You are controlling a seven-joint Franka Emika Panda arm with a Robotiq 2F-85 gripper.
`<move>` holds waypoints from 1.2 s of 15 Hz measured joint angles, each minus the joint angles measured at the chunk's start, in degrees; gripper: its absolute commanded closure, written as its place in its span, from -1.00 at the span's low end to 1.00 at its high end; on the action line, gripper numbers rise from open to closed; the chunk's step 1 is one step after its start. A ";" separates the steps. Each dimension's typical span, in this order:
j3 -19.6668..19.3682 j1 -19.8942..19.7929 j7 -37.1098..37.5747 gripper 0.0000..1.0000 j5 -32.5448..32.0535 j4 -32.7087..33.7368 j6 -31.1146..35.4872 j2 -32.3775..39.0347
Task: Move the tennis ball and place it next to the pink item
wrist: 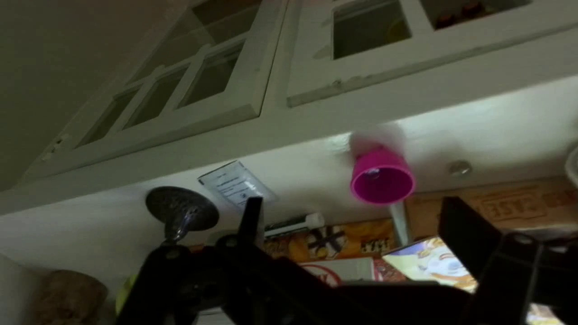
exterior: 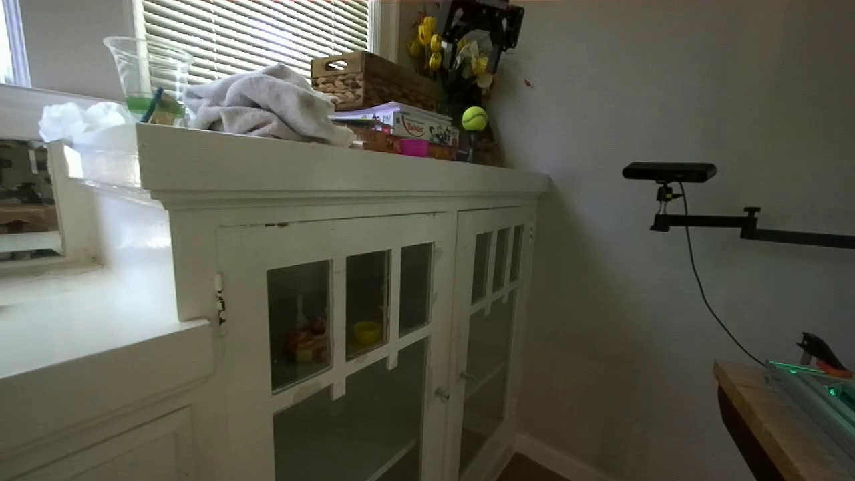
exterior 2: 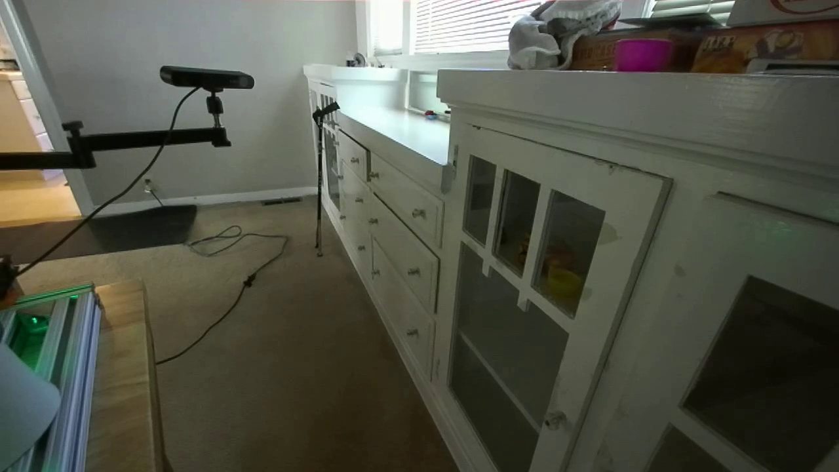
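Note:
The yellow-green tennis ball [exterior: 475, 118] is at the far end of the cabinet top, above a dark stem. I cannot tell what it rests on. In the wrist view a yellow-green sliver of it [wrist: 123, 294] shows at lower left, mostly hidden by a finger. The pink cup [exterior: 413, 147] stands upright near the front edge of the cabinet top, before the boxes. It also shows in an exterior view [exterior 2: 643, 55] and in the wrist view [wrist: 383, 178]. My gripper [exterior: 473, 65] is open and empty, above the ball and apart from it. Its spread fingers [wrist: 352, 210] show in the wrist view.
Stacked boxes [exterior: 427, 127], a wicker basket [exterior: 381, 80] and a grey cloth [exterior: 267, 103] stand on the cabinet top [exterior: 300, 153]. Yellow flowers [exterior: 427, 40] are behind the gripper. A dark round-based stand [wrist: 180, 210] and a white packet [wrist: 237, 183] lie left of the cup in the wrist view.

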 measured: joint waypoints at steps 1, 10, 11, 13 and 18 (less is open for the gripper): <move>-0.67 0.00 2.89 -1.00 -2.05 1.88 0.00 1.71; -4.98 1.86 21.09 -1.00 -11.20 11.12 -2.36 9.31; -4.98 1.95 21.20 -1.00 -11.21 11.22 -2.48 9.31; -5.95 2.68 21.21 -1.00 -11.16 11.22 -2.49 9.38; -10.42 2.76 21.93 -1.00 -10.78 13.95 -2.49 11.24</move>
